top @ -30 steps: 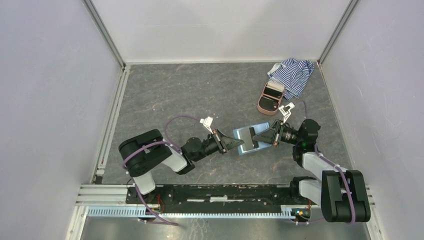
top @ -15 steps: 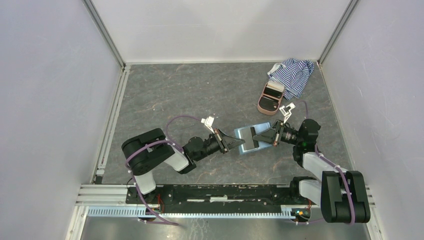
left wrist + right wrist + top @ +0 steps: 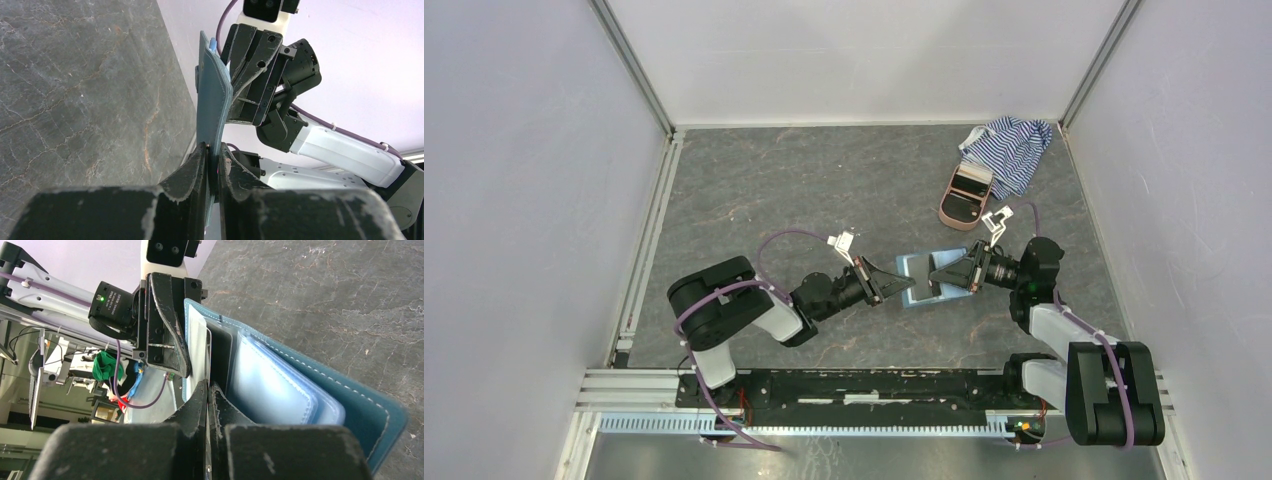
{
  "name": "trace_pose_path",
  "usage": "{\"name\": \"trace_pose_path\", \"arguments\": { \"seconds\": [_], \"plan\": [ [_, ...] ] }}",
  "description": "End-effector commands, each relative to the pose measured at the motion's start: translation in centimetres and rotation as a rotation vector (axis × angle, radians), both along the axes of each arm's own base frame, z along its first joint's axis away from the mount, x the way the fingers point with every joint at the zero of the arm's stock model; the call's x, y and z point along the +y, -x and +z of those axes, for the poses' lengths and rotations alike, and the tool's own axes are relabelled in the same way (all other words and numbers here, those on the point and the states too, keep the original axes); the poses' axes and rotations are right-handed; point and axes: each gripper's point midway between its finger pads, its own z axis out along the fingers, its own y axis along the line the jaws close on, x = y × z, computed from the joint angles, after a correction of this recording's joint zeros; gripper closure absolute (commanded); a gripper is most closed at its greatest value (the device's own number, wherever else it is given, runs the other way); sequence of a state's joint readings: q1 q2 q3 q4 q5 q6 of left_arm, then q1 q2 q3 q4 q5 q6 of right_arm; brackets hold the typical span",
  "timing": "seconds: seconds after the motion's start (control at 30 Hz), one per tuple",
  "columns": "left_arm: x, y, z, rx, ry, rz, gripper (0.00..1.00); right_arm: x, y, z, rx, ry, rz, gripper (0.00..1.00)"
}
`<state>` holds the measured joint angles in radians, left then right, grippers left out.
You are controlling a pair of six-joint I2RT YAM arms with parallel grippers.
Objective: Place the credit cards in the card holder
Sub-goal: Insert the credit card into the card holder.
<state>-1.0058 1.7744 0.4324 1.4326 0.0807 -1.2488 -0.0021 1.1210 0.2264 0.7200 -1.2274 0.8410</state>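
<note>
The grey marbled counter (image 3: 804, 190) lies under everything. Over its right-middle part my two arms reach in toward each other. The teal-blue card holder (image 3: 345, 400) is open between them, and I cannot tell whether it touches the counter.

My left hand (image 3: 213, 152) is on the holder's left side, with one finger on either side of a cover's edge. The fingers are very close to it, but I cannot tell whether they press on it or only flank it. My right hand (image 3: 208, 387) comes from the opposite side. Its fingers are pressed together on what looks like the near edge of the dark grey credit card (image 3: 221, 357), which stands among the pale blue pockets.

What matters next, I judge, is that the pocket mouth faces my right hand. The card's long axis runs across the line from that hand toward the left one. So the push belongs to the right hand, along that line, with the left as backstop. If the left is not gripping, the holder may slide away.
</note>
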Motion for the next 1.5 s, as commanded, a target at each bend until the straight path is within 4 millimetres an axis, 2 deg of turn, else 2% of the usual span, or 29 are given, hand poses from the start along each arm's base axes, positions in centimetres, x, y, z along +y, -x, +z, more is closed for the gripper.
{"name": "trace_pose_path", "arguments": {
  "seconds": [0.0, 0.23, 0.3, 0.37, 0.4, 0.77, 0.93, 1.13, 1.33, 1.47],
  "plan": [
    [0.1, 1.4, 9.6, -0.187, 0.317, -0.047, 0.81, 0.1, -0.3, -0.1, -0.023, 0.017, 0.005, 0.99],
    [0.0, 1.3, 9.4, -0.177, 0.314, -0.049, 0.82, 0.1, -0.3, -0.2, -0.02, 0.017, 0.006, 0.98],
    [0.0, 1.3, 9.3, -0.175, 0.314, -0.048, 0.86, 0.1, -0.2, -0.2, -0.02, 0.017, 0.006, 0.98],
    [0.0, 1.3, 9.3, -0.174, 0.315, -0.045, 0.96, 0.1, -0.1, -0.2, -0.022, 0.017, 0.011, 0.95],
    [0.1, 1.3, 9.3, -0.17, 0.313, -0.042, 0.98, 0.1, -0.1, -0.2, -0.024, 0.017, 0.013, 0.92],
    [1.5, 1.1, 8.8, -0.16, 0.297, 0.008, 0.98, 0.0, 0.1, -0.5, -0.083, 0.065, 0.047, 0.72],
    [1.9, 1.0, 8.5, -0.158, 0.288, 0.021, 0.98, -0.2, -0.1, -0.9, -0.109, 0.105, 0.043, 0.56],
    [2.0, 1.0, 8.5, -0.158, 0.289, 0.032, 0.98, -0.5, -0.6, -1.7, -0.144, 0.173, 0.032, 0.51],
    [1.9, 0.8, 8.7, -0.159, 0.293, 0.034, 0.98, 0.1, -0.3, -1.8, -0.164, 0.198, 0.052, 0.44],
    [1.8, 0.8, 8.8, -0.161, 0.297, 0.032, 0.98, 0.6, 0.1, -1.9, -0.157, 0.195, 0.078, 0.43]
  ]
}}
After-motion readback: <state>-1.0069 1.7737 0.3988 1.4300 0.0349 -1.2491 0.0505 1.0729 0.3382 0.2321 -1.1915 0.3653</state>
